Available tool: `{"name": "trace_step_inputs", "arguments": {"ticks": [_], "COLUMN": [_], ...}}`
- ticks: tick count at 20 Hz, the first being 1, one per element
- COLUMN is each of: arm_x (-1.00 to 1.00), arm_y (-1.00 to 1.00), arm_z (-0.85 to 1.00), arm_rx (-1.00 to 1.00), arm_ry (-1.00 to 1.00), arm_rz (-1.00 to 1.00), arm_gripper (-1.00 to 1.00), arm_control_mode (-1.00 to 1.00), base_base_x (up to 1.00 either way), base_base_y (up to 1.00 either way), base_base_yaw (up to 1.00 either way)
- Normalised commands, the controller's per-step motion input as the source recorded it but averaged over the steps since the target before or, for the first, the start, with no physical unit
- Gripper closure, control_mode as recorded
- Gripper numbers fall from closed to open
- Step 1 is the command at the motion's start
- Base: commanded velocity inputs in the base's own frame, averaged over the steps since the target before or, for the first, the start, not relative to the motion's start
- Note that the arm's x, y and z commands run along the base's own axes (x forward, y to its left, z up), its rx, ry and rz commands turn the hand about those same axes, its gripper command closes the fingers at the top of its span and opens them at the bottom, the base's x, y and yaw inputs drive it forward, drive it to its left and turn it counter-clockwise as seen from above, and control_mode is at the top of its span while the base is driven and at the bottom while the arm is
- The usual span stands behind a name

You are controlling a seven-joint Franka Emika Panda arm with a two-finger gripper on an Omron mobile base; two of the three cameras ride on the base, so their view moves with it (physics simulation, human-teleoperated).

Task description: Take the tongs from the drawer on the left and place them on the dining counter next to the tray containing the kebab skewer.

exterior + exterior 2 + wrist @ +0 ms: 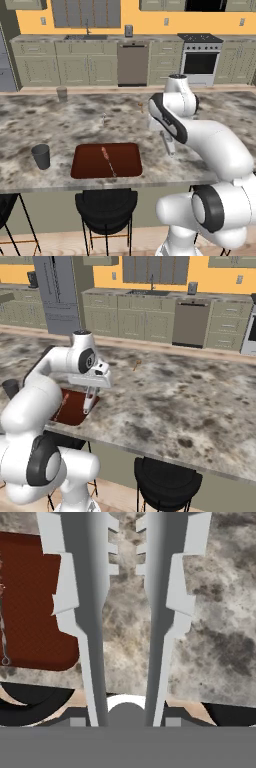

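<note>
On the dining counter (60,122), far left in the left base view, a dark grey cup (41,156) stands near the front edge, with a second greyish cup (61,93) at the far edge. Next along, the tray (87,165) lies flat by the front edge, and the kebab skewer (108,160) lies on it, food end away from the stools. Right of the tray, the gripper (170,148) hangs above the granite, clamped on the tongs (169,142), which point down with tips just over the counter, beside the tray's right edge. Whether the tips touch the granite is unclear.

In the right base view the tongs (88,401) hang from the gripper (90,393) at the tray's (72,408) near corner. In the hand view the tongs (127,612) show as two long grey arms with toothed inner edges running up the frame, the tray (35,612) to their left and granite (220,612) to their right. Black stools (106,205) sit below the counter edge.
</note>
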Motion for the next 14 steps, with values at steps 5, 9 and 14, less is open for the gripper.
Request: {"name": "trace_step_inputs", "arguments": {"ticks": [5, 9, 14], "arm_x": [0.25, 0.22, 0.13], "arm_y": [0.0, 0.0, 0.02], "arm_z": [-0.45, -0.37, -0.2], "arm_rx": [0.0, 0.0, 0.01], "arm_ry": [0.06, 0.06, 0.02], "arm_rz": [0.0, 0.0, -0.06], "arm_gripper": [1.0, 1.0, 1.0], "arm_control_mode": [-1.0, -1.0, -1.0], "base_base_x": [0.0, 0.0, 0.0], "base_base_y": [0.0, 0.0, 0.0], "base_base_yaw": [0.0, 0.0, 0.0]}}
